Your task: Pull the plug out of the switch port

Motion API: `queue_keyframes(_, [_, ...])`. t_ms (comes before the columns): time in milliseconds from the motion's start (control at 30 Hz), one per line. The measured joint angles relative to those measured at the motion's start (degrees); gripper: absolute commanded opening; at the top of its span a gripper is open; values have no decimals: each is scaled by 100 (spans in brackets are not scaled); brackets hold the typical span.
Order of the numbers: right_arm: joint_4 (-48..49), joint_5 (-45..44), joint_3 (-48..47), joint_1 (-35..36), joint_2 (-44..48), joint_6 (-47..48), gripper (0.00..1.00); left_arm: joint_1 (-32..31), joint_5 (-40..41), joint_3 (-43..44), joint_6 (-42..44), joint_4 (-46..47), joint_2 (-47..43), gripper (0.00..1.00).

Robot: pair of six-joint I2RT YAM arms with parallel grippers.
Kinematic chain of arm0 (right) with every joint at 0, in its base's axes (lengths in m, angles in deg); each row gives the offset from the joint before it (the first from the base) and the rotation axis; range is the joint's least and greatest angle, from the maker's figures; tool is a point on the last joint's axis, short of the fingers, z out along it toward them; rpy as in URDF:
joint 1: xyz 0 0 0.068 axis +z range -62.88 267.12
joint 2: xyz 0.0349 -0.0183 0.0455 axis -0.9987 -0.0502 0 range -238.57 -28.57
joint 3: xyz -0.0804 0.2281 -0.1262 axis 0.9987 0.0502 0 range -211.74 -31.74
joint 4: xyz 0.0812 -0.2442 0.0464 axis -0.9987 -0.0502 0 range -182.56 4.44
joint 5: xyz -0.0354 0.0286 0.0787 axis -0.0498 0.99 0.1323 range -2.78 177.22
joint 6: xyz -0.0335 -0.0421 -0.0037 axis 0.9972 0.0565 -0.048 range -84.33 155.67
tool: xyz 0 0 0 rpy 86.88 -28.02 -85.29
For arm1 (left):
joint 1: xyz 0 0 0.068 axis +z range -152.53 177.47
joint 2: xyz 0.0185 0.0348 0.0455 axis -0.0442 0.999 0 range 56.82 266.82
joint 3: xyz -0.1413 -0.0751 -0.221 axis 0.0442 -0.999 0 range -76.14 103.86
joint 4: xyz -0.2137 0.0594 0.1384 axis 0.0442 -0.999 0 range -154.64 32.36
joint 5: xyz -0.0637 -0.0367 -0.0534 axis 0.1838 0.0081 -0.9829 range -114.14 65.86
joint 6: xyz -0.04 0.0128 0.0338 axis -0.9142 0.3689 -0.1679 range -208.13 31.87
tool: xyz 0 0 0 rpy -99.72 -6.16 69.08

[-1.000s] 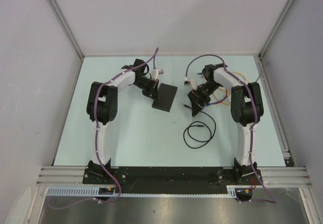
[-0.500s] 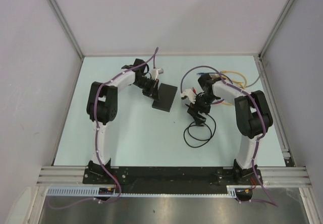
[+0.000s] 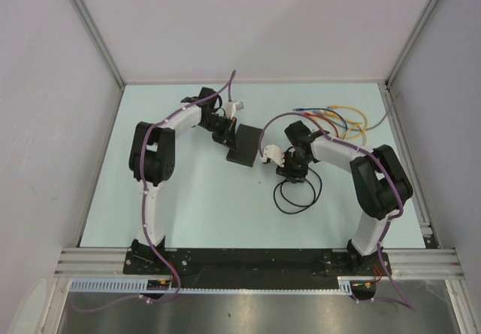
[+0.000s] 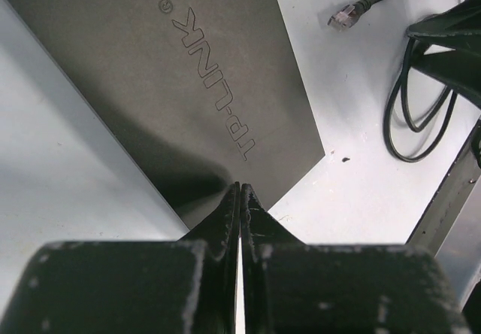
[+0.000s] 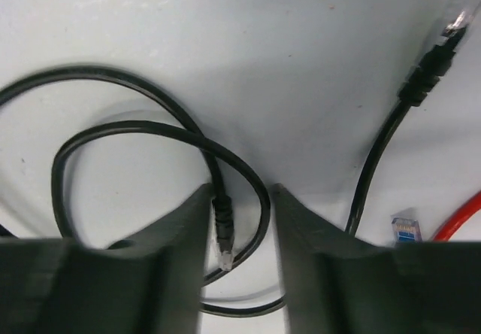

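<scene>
The switch [image 3: 246, 144] is a flat black box lying left of centre, its top lettered in the left wrist view [image 4: 188, 86]. My left gripper [image 3: 228, 137] is shut, with its tips [image 4: 240, 191] pressing on the switch's near corner. A black cable [image 3: 297, 198] lies coiled on the table to the right of the switch. One plug [image 4: 342, 18] of it rests free on the table, apart from the switch. My right gripper [image 3: 293, 170] is low over the coil, its jaws [image 5: 239, 198] partly closed around the other plug [image 5: 223, 236] and a loop of cable, with a gap still showing.
Yellow, red and blue cables [image 3: 342, 119] lie at the back right, and a blue plug [image 5: 403, 231] and red cable [image 5: 458, 217] show beside my right fingers. Grey walls enclose the table on three sides. A metal rail [image 3: 255, 262] carries both bases.
My right arm shifted slightly toward the near side, coming down over the black coil, and its jaws narrowed from wide open. The left arm and the switch stayed put.
</scene>
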Motion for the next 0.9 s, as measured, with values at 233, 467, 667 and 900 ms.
queue_keyframes(233, [345,-160,57,13,136,-192,0,0,0,0,-9,11,4,0])
queue_keyframes(467, [551,-483,-24,-334,538,-330,0,0,-46,76,-57,39,127,0])
queue_keyframes(667, [645,-758,-1091,-1228,603,-669,0,0,-79,201,-109,50,212,0])
queue_keyframes(900, [503,-1211,-3154,-2197,-577,-1379,0,0,-144,269,-138,70,271,0])
